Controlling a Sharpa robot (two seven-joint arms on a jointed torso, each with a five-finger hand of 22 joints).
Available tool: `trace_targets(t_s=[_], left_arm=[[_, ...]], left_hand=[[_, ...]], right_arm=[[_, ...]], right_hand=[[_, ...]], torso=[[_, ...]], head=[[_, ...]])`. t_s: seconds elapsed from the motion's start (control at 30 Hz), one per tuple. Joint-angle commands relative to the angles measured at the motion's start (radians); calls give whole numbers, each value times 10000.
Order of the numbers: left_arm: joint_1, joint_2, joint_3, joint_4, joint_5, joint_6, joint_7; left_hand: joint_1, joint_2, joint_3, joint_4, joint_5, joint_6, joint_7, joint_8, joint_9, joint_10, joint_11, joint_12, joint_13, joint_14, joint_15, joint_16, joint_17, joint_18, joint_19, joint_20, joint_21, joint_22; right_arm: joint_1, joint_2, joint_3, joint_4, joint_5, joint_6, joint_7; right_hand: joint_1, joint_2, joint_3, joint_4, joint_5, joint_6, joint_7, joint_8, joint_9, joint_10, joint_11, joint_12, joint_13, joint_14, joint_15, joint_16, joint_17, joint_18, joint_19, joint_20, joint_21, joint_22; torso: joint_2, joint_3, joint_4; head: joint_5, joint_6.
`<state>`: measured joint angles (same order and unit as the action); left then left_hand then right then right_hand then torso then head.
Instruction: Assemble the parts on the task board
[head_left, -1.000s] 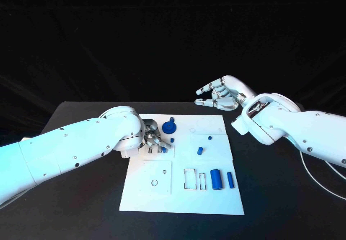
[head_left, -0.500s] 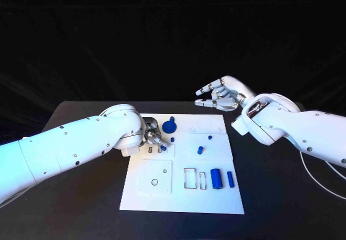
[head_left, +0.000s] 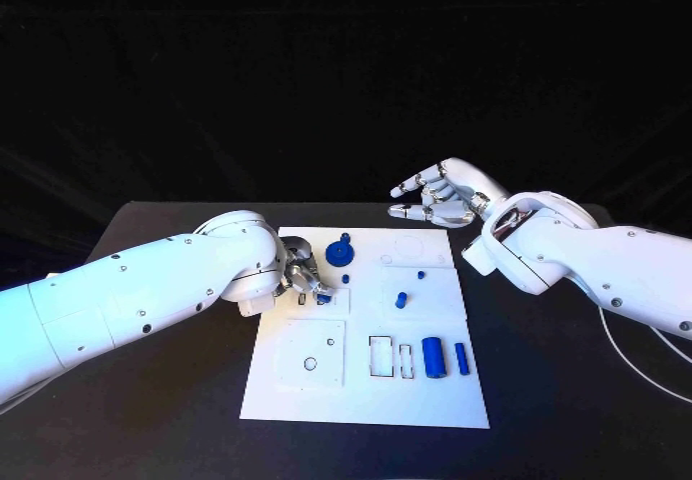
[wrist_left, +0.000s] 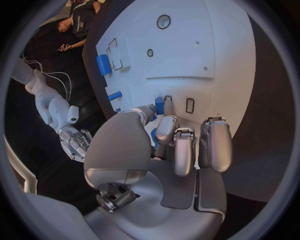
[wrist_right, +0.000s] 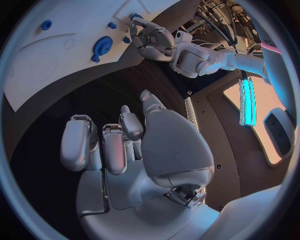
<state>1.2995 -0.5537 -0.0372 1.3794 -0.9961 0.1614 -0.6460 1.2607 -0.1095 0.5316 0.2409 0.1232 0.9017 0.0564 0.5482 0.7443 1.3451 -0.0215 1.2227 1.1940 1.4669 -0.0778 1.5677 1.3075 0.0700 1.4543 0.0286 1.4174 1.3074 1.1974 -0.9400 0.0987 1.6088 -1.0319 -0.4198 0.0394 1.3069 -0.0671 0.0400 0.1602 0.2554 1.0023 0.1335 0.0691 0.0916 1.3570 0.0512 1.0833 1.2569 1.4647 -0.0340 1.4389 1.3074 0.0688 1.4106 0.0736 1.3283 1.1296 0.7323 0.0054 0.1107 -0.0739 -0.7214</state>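
Silver left robot hand (head_left: 304, 277) pinching blue part (head_left: 326, 296), fingers curled down

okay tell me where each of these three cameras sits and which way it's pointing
Head view: on the robot's head, looking down at the task board; both arms show.
Left wrist view: behind the left hand, facing the board.
Right wrist view: behind the right hand, raised off the board.
Shared: all show the blue gear or the left hand.

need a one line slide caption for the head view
Left hand works a small blue part on the white task board, while the right hand hovers curled beyond it.
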Motion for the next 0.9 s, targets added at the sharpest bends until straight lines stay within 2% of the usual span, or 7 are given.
trace_targets(t_s=[0.03,0.27,0.4,0.53,0.8,0.9], left_arm=[[-3,-127,5,168,414,-571,102],[-30,-435,10,495,466,-888,120],[-68,-553,10,600,368,-994,121],[-134,-573,7,630,205,-1084,119],[-279,-515,-1,572,-234,-1120,73],[-306,-508,-3,571,-339,-1136,52]], left_hand=[[-145,-33,1693,-1619,6,41,-19,65,49,52,30,-45,-1,1039,19,31,2633,-155,-20,70,-28,417],[-338,-118,1955,-1803,26,48,-31,120,156,171,16,103,143,1039,5,31,2633,-196,79,59,91,594],[-363,-131,1989,-1833,32,49,-33,126,171,191,13,129,168,1039,2,31,2633,-205,103,56,121,636],[-372,-135,2001,-1844,34,50,-34,129,176,202,12,143,182,1039,1,31,2633,-210,115,55,135,656],[-399,-141,2028,-1864,37,52,-35,134,189,217,11,161,197,1039,-1,31,2633,-214,125,53,147,674],[-407,-141,2035,-1868,38,52,-35,135,193,218,10,161,195,1039,-2,31,2633,-214,127,52,149,676]], right_arm=[[-12,7,0,-21,-81,112,84],[-16,1,-3,-59,19,-320,316],[-17,-16,-4,-75,109,-527,428],[-18,-42,-4,-30,146,-616,479],[-18,-76,-3,53,180,-633,500],[-18,-83,-3,56,200,-625,492]], right_hand=[[-18,77,-56,8,60,75,-1,36,16,-12,-62,10,-22,659,21,-62,875,171,7,-39,-71,-28],[89,120,-71,-25,303,56,5,15,20,-49,-61,-39,-63,647,19,-112,830,175,-4,-42,-100,-59],[128,131,-81,-37,393,42,11,5,20,-92,-58,-115,-116,630,21,-171,767,181,-20,-41,-129,-99],[137,135,-84,-38,421,39,12,3,20,-103,-57,-134,-129,626,22,-183,754,184,-27,-41,-141,-117],[149,141,-87,-41,451,36,14,0,20,-121,-56,-166,-152,623,23,-197,741,189,-37,-40,-158,-144],[149,141,-87,-41,451,36,14,0,20,-121,-56,-166,-152,623,23,-197,741,189,-37,-40,-158,-144]], torso=[[12,-1,4],[13,8,-1],[16,-3,17],[26,1,25],[25,-5,-18],[22,-2,-14]], head=[[-2,18],[18,81],[-17,87],[-1,91],[27,46],[30,45]])
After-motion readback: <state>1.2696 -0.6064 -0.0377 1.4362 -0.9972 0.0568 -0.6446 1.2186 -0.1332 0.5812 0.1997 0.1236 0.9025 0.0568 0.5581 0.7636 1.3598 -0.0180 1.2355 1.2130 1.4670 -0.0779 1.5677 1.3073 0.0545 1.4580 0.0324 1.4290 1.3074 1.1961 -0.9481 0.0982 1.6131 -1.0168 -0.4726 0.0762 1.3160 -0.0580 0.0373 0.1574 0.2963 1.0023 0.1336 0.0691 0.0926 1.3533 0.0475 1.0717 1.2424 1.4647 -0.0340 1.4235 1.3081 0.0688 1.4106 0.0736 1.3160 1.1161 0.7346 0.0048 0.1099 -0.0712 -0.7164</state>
